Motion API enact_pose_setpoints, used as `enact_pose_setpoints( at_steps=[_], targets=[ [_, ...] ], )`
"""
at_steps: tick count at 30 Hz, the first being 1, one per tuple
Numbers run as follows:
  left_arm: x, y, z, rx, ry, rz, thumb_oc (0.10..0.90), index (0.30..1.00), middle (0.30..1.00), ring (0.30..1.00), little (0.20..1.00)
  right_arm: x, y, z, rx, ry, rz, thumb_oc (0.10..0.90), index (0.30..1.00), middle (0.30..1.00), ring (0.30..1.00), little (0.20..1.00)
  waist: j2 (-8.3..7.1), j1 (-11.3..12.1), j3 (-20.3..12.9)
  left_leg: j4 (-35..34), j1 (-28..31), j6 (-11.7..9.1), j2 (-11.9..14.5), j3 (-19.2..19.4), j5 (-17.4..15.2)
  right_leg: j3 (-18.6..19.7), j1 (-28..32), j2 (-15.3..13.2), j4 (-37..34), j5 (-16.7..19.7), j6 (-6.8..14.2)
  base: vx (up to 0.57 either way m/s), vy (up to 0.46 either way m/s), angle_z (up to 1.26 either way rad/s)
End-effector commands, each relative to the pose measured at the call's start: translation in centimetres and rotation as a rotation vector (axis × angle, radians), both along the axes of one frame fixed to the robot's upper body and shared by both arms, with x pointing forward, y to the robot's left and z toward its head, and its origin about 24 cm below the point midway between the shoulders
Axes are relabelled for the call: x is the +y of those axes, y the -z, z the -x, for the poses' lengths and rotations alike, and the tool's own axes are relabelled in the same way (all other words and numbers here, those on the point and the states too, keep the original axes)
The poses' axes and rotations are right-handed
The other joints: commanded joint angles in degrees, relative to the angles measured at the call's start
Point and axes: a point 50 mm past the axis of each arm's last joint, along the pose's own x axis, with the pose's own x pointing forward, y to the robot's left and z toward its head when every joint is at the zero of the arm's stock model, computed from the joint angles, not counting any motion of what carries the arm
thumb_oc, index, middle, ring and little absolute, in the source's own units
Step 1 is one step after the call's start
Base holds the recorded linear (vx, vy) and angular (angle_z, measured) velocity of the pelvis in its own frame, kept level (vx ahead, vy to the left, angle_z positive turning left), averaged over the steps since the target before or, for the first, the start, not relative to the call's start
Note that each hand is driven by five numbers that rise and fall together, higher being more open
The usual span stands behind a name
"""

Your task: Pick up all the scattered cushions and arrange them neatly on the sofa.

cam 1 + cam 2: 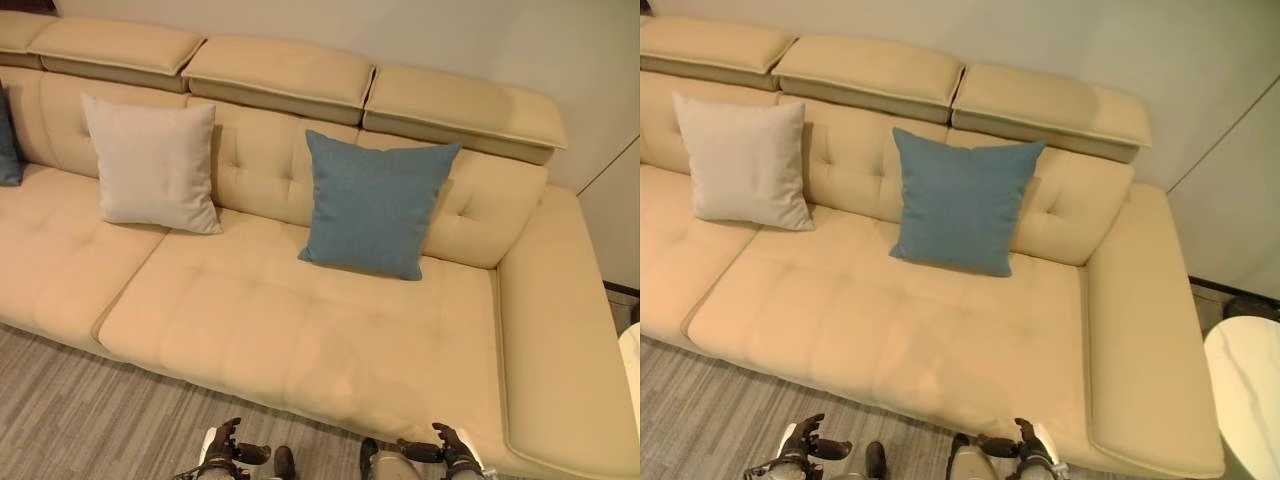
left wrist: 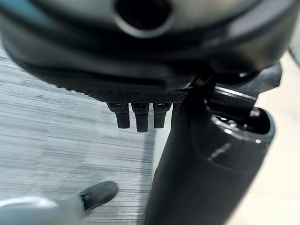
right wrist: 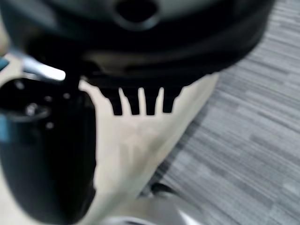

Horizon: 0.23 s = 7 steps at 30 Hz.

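Dark blue cushion (image 1: 8,140) and sofa (image 1: 300,320) cut off at left edge.

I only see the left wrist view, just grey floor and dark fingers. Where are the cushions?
Observer: A blue cushion leans upright against the back of the sofa.
Operator: Is there another one?
Observer: Yes, a cream cushion leans on the back too, to the robot's left of the blue one.
Operator: Is my other robot hand holding anything?
Observer: No, the right robot hand hangs open and low, by the sofa's front edge.
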Motion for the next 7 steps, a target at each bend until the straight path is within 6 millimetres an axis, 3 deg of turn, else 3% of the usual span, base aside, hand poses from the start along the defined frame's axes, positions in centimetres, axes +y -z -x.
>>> enact_pose_setpoints(
  at_steps=[1, 4, 7],
  targets=[
    [0.3, -0.4, -0.9, -0.046, 0.002, -0.033, 0.800, 0.900, 0.900, 0.900, 0.900, -0.4, -0.8, -1.6, -0.062, -0.011, 0.026, 0.800, 0.900, 0.900, 0.900, 0.900, -1.13, 0.1, -2.9, 1.0, -2.2, -1.5, -3.3, -1.6, -6.0, 2.4, 1.1, 0.9, -3.7, 2.6, 2.2, 0.00, -0.056, -0.37],
    [-0.1, -0.2, -0.5, -0.026, 0.026, -0.028, 0.800, 0.900, 0.900, 0.900, 0.900, -0.1, -0.8, -1.9, -0.070, -0.015, 0.018, 0.800, 0.900, 0.900, 0.900, 0.900, -0.90, -0.5, -3.4, 0.7, -1.7, -1.7, -3.2, -1.6, -6.1, 2.3, 2.2, 1.3, -6.1, 3.1, 1.9, 0.00, -0.045, -0.12],
    [-0.2, -0.2, -0.5, -0.023, 0.044, -0.012, 0.800, 0.900, 0.900, 0.900, 0.900, -0.4, -0.4, -0.9, -0.028, -0.012, 0.027, 0.800, 0.900, 0.900, 0.900, 0.900, -0.71, -0.9, -4.1, 0.1, -0.8, -2.2, -2.8, -1.7, -5.8, 1.6, 3.8, 1.8, -8.2, 3.3, 1.4, 0.01, -0.063, 0.01]
  ],
)
